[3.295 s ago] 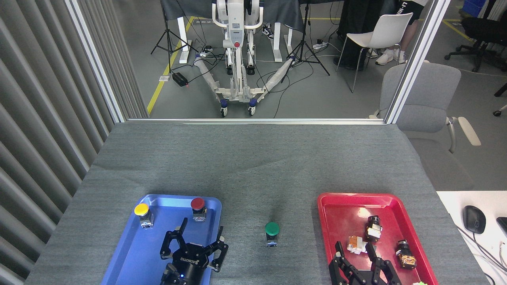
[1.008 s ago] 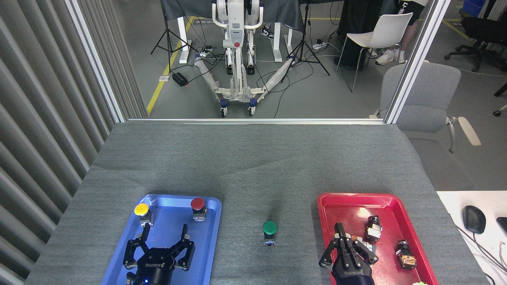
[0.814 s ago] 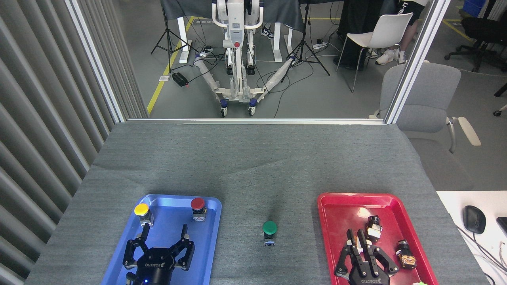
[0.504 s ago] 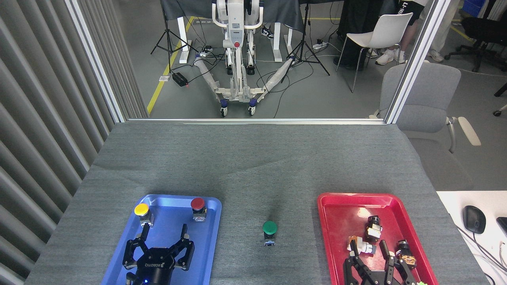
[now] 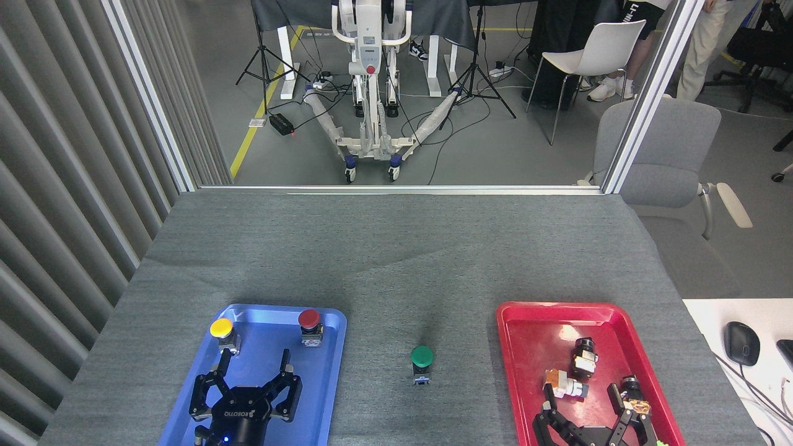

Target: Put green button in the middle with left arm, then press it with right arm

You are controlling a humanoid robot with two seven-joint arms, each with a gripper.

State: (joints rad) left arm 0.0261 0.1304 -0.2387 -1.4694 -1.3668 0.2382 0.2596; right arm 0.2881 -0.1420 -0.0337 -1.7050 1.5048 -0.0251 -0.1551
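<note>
The green button [image 5: 422,363] stands upright on the bare dark grey cloth of the middle [image 5: 421,322], between the two trays, with nothing touching it. My left gripper [image 5: 251,370] hovers over the blue tray [image 5: 328,347], open with its fingers spread and empty, well left of the button. At the bottom edge, over the red tray [image 5: 533,328], my right gripper [image 5: 582,399] is open too, its fingers splayed wide and holding nothing.
A yellow-capped button [image 5: 222,332] and a red-capped button [image 5: 310,326] stand at the back of the blue tray. Three small switch parts [image 5: 582,357] lie in the red tray. A computer mouse [image 5: 741,342] sits on a white desk at right.
The right gripper, shut with fingers together a second ago, has drawn back toward the bottom edge and opened wide. The left gripper has moved further left, and the green button has barely moved.
</note>
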